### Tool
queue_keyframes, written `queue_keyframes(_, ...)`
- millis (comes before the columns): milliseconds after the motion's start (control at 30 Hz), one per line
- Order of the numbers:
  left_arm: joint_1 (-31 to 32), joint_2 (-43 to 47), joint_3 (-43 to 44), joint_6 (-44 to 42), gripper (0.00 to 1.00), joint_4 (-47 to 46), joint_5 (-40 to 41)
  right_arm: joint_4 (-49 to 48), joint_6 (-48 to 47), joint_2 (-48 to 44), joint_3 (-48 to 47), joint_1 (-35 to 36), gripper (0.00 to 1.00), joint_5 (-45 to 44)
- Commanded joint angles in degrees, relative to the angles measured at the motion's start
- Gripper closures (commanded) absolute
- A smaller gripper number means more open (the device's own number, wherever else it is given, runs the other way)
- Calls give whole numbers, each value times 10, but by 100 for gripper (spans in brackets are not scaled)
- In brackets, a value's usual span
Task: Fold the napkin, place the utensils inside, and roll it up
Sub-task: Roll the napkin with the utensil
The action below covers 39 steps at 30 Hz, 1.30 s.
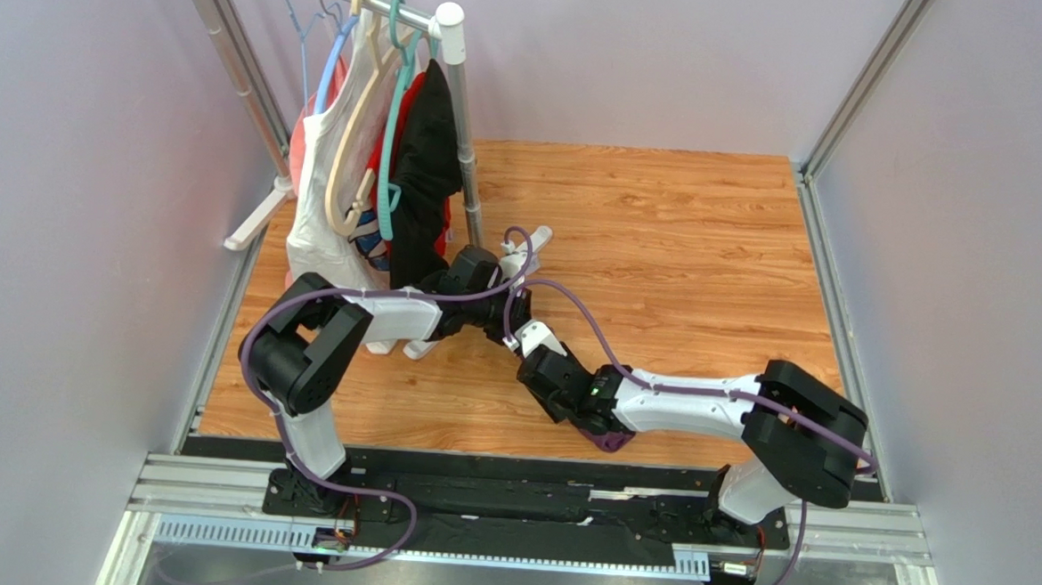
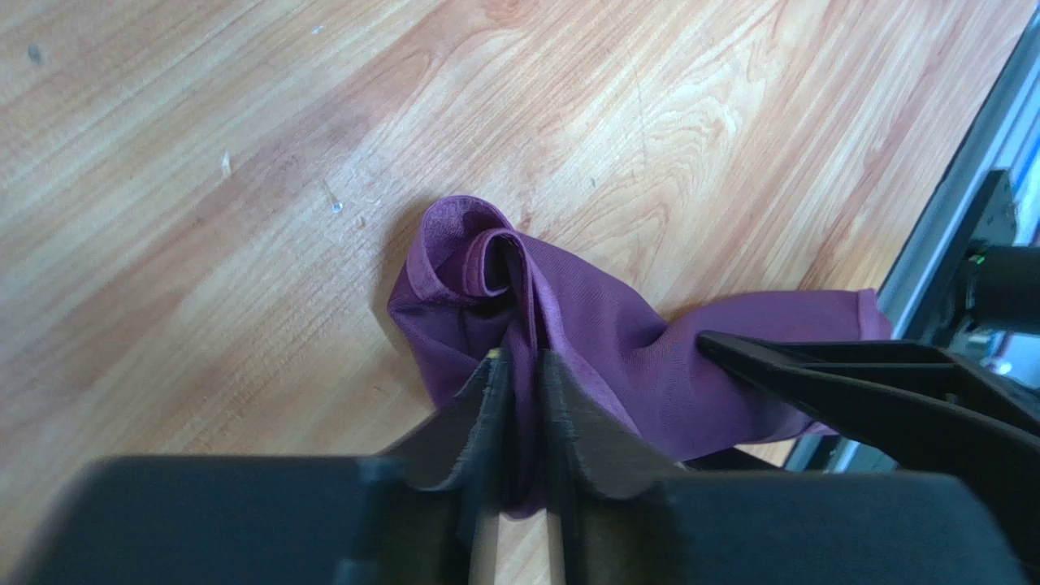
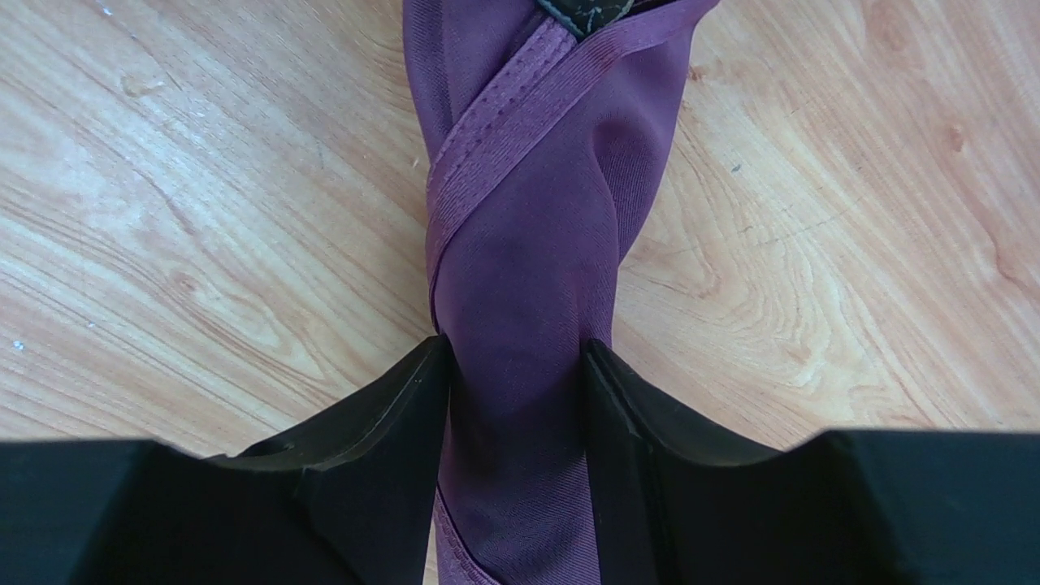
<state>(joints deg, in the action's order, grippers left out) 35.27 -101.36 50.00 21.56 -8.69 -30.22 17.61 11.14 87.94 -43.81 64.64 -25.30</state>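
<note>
You have the napkin (image 2: 610,329) looking rolled on the table (image 2: 183,183), left pincer (image 2: 519,366) clamped on it and right pincer (image 3: 519,354) closing around it; utensils hidden.

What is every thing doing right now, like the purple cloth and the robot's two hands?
napkin, rolled into a twisted bundle, lying on the wooden table.
left hand, pinched shut on one end of the napkin.
right hand, closing around the roll further along.
utensils, not visible; cannot tell if they are inside the roll.
clothes, hanging on the rack.
</note>
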Motion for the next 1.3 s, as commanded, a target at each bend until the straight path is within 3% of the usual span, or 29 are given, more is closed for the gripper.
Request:
queue_keyframes(0, 3, 15, 10, -8, 68, 3, -5, -5, 20, 16, 0, -19, 54, 35)
queue_keyframes(133, 2, 41, 5, -7, 43, 13, 19, -9, 37, 27, 6, -33, 62, 53)
queue_keyframes(167, 1, 55, -2, -9, 29, 15, 36, -9, 42, 28, 6, -41, 63, 58)
queue_keyframes(333, -13, 97, -23, -7, 1, 21, 60, -9, 67, 9, 24, -72, 65, 82)
queue_keyframes(800, -16, 166, -60, 7, 1, 17, 83, -6, 134, -102, 95, -212, 66, 167)
queue_keyframes(1267, -15, 277, -135, 1, 1, 0, 37, -23, 111, -23, 21, -437, 66, 281)
